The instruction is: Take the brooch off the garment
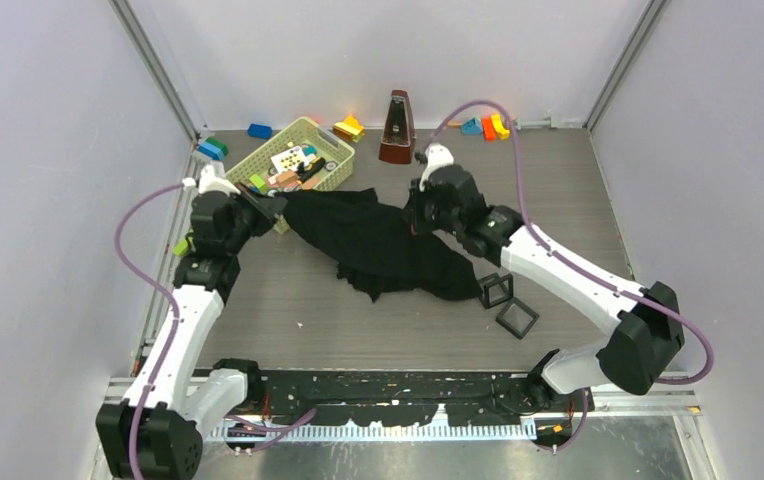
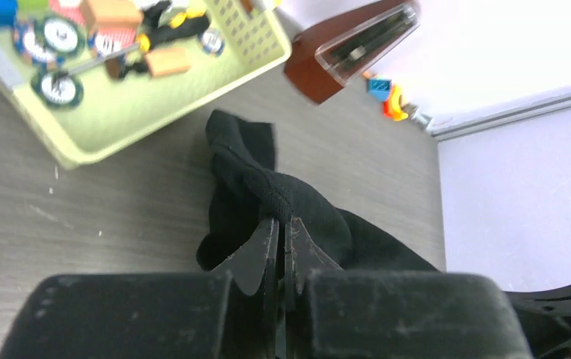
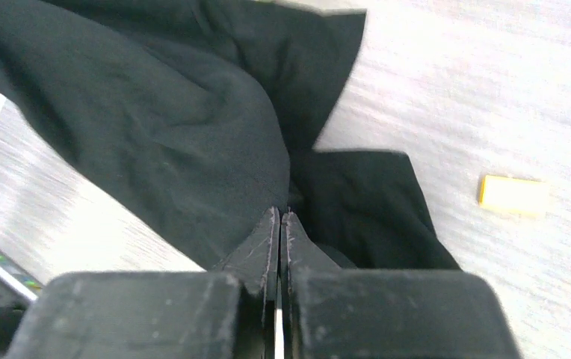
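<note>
The garment (image 1: 388,248) is a black T-shirt, held up by both grippers and stretched between them over mid-table with only plain black cloth showing; its print and lettering are hidden. My left gripper (image 1: 276,212) is shut on a thick fold at its left end; the left wrist view shows the gripper (image 2: 281,222) pinching the rolled cloth (image 2: 282,194). My right gripper (image 1: 413,216) is at the garment's upper right; the right wrist view shows it (image 3: 282,213) shut with black cloth (image 3: 193,149) at its tips. The brooch is not visible in any view.
A pale green basket (image 1: 330,143) of toys stands behind the left gripper, its wall near the garment (image 2: 256,37). A brown metronome (image 1: 396,128) stands at the back. Two small black square boxes (image 1: 495,290) (image 1: 517,318) lie right of the garment. Coloured blocks (image 1: 486,126) line the back wall. A yellow block (image 3: 513,194) lies nearby.
</note>
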{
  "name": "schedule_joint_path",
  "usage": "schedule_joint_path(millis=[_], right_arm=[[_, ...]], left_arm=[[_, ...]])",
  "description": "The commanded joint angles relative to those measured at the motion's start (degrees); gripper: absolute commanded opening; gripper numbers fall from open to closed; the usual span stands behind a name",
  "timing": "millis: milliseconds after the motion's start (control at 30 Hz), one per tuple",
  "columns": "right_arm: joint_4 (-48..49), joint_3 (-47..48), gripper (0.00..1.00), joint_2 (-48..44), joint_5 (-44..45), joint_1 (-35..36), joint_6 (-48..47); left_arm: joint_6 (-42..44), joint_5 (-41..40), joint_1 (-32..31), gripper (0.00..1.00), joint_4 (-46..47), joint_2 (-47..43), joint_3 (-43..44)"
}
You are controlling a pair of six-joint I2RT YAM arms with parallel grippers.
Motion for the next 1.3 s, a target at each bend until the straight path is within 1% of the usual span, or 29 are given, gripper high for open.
schedule_joint_path(millis=[0,67,100,133,167,233,267,300,333,367,400,433,467,500,567,600,633,700,833,900,933,967,1000,1067,1133,1267], right_arm=[[-11.81,14.72,0.00,-1.00,-2.33,-0.23,-0.41],[-16.31,19.27,0.00,-0.51,-1.81,-0.26,-0.45],[-16.91,19.83,0.01,-0.33,-1.19,-0.24,-0.55],[-18.48,20.82,0.13,0.50,2.31,-0.24,-0.40],[-19.80,21.61,0.19,2.22,6.61,-0.28,0.70],[-24.54,26.55,0.32,4.59,8.37,-0.38,1.25],[-27.55,29.64,0.48,7.27,8.58,-0.40,1.29],[-28.82,30.99,0.56,9.52,8.57,-0.41,1.69],[-30.56,32.40,0.67,10.22,8.13,-0.36,1.81],[-30.85,32.28,0.69,10.85,5.93,-0.24,1.49],[-30.01,30.22,0.71,10.62,4.79,-0.11,1.36],[-28.68,28.42,0.71,9.24,2.81,0.50,1.22],[-25.18,23.45,0.70,8.23,1.91,1.01,1.14],[-20.90,20.69,0.67,5.89,0.47,1.99,1.21],[-15.72,9.24,0.63,2.92,-0.03,3.43,2.55],[-14.11,7.30,0.62,2.13,0.14,3.88,3.67],[-11.04,2.85,0.59,0.59,0.53,4.82,4.26],[-6.44,-3.02,0.56,-1.10,1.78,6.04,6.47],[2.63,-11.31,0.57,-1.88,2.22,9.67,12.74],[6.49,-12.74,0.58,-0.46,5.58,13.65,16.07],[6.93,-12.44,0.58,1.39,10.63,17.50,17.23],[6.62,-10.74,0.59,2.64,13.25,19.53,17.49],[6.02,-9.41,0.59,5.55,18.44,23.01,17.74],[3.90,-4.01,0.59,10.27,23.50,26.61,17.25],[3.67,-0.64,0.59,14.48,24.32,28.28,16.41],[3.97,4.86,0.58,21.61,22.48,29.58,14.93]], left_arm=[[4.99,-2.03,0.18,0.00,-15.19,-2.55,11.86],[6.20,-1.76,0.15,0.00,-19.84,-2.95,16.68],[6.56,-1.94,0.17,0.00,-21.44,-3.08,18.15],[6.65,-2.23,0.17,0.00,-22.39,-3.24,18.91],[6.59,-2.51,0.18,0.00,-22.67,-3.28,19.20],[6.53,-3.08,0.18,0.00,-22.60,-2.57,19.07],[6.30,-3.02,0.18,0.00,-22.37,-2.15,18.82],[6.19,-2.61,0.18,0.00,-22.02,-1.82,18.48],[6.00,-2.21,0.16,0.00,-21.49,-1.50,18.08],[5.89,-1.89,0.18,0.00,-20.96,-1.40,17.66],[5.87,-1.91,0.18,0.00,-20.50,-1.32,17.12],[6.05,-2.19,0.18,0.00,-19.98,-1.31,16.66],[6.35,-2.52,0.18,0.00,-19.76,-1.23,16.36],[6.65,-2.78,0.18,0.00,-19.65,-1.17,16.10],[6.83,-3.18,0.18,0.00,-19.43,-1.10,15.59],[6.66,-3.27,0.18,0.00,-19.22,-1.16,15.24],[6.39,-3.55,0.18,0.00,-19.05,-1.37,14.83],[5.22,-4.52,0.16,0.00,-18.39,-2.18,13.76],[4.38,-5.70,0.18,0.00,-16.42,-3.71,11.74],[4.53,-5.91,0.18,0.00,-16.54,-3.62,11.83],[4.55,-5.83,0.14,0.00,-16.60,-3.51,11.91],[4.62,-5.60,0.18,0.00,-16.68,-3.28,12.00],[4.64,-5.16,0.18,0.00,-16.76,-3.09,12.09],[4.75,-4.34,0.18,0.00,-16.98,-2.80,12.22],[5.09,-3.99,0.14,0.00,-17.31,-2.66,12.38],[6.32,-4.92,0.18,0.00,-17.70,-3.24,12.38]])
